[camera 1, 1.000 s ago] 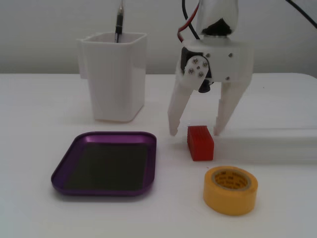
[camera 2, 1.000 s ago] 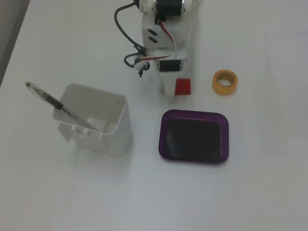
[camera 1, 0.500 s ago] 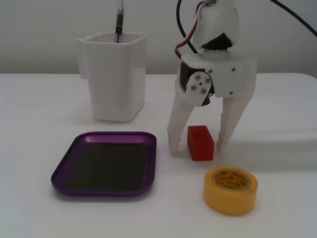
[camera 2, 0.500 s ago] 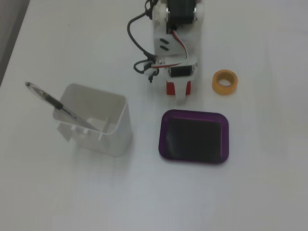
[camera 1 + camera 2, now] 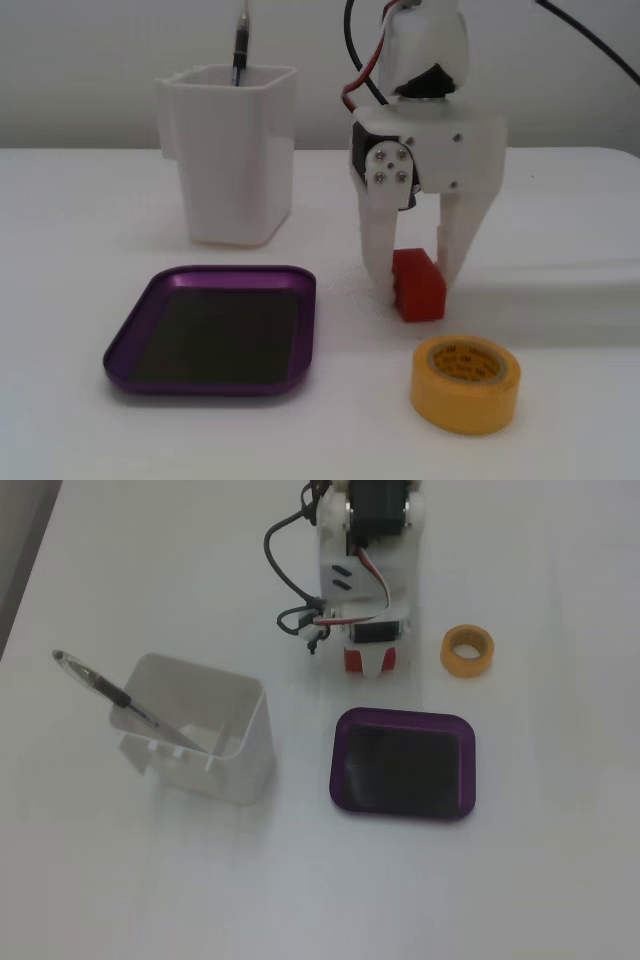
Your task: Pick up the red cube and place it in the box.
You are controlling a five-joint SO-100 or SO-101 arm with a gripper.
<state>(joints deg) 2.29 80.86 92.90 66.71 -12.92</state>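
The white desk [image 5: 90,200] carries everything; the tall white square plastic container [image 5: 233,150] stands toward its far edge in the front-on fixed view, holding a dark pen [image 5: 110,692] that leans on its rim; the shallow purple metal tray [image 5: 215,328] lies nearer the front edge, its dark floor bare; the white two-finger gripper [image 5: 416,281] points straight down, its fingers narrowed around the small bright red oblong plastic block [image 5: 418,285], which sits on the desk between them just right of the tray, long axis running toward the camera; the yellow tape roll [image 5: 465,383] rests in front of it.
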